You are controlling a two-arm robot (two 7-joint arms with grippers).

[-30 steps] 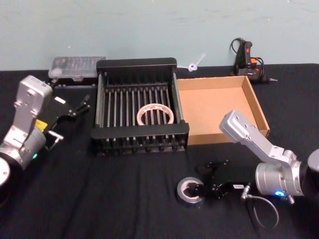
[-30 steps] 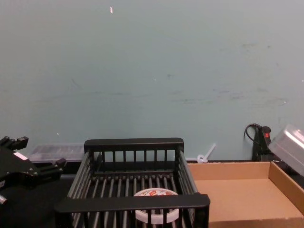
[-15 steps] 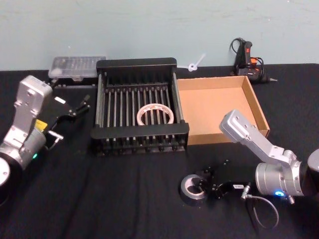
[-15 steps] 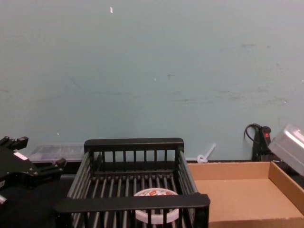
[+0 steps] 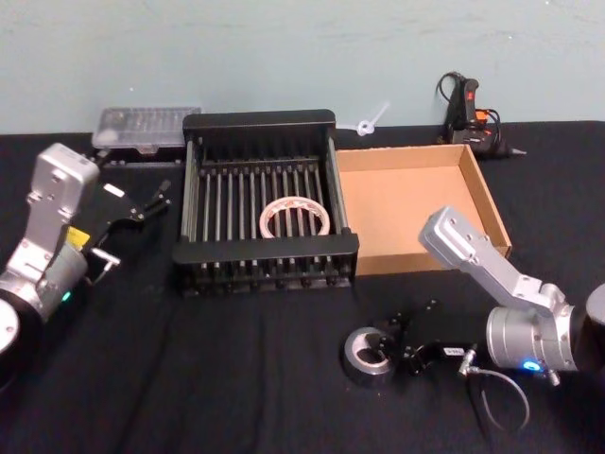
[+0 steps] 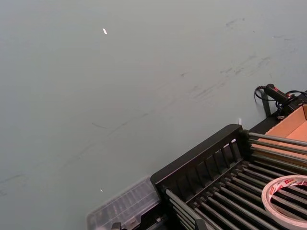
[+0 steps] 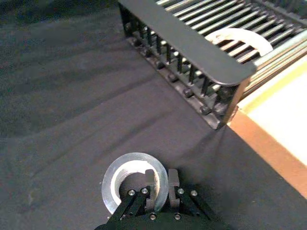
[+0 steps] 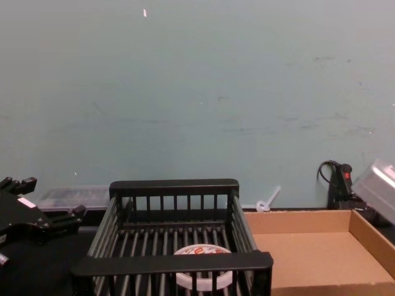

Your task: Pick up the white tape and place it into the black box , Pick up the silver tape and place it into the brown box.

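While right gripper fingers pinch silver tape, its near rim hides.

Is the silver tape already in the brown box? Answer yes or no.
No: the silver tape lies on the black cloth in front of the brown box, with the right gripper clamped on its wall.

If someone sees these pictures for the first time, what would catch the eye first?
Probably the black box at the table's middle, with the white tape lying flat on its ribbed floor. Next, the right gripper nearer the robot, pinching the wall of the silver tape on the black cloth, and the empty brown box right of the black box.
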